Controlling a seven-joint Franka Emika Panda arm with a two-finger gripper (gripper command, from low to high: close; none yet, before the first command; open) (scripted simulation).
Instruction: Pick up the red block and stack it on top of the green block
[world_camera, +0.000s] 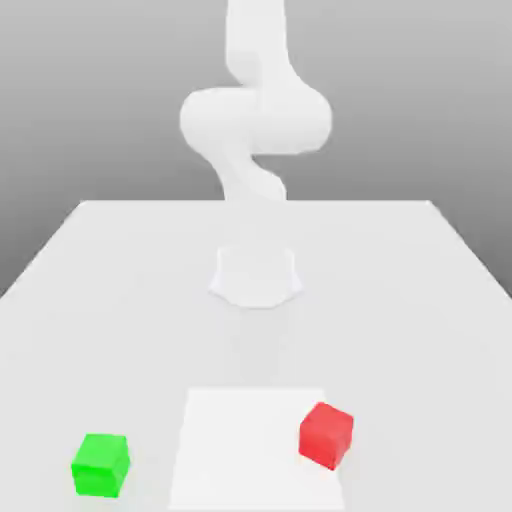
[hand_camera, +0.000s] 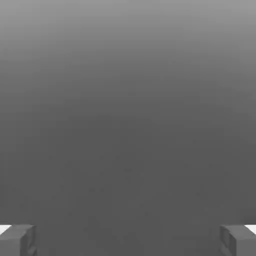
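Resting on the table (world_camera: 120, 300) at the near edge, the red block (world_camera: 326, 435) lies toward the exterior view's right, well apart from the green block (world_camera: 101, 465) at left, while the gripper (hand_camera: 128, 240) holds its fingers (hand_camera: 17, 239) spread wide with neither block between them.

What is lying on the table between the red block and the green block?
No object: in the exterior view, only a flat, paler white patch of table separates the green block from the red block.
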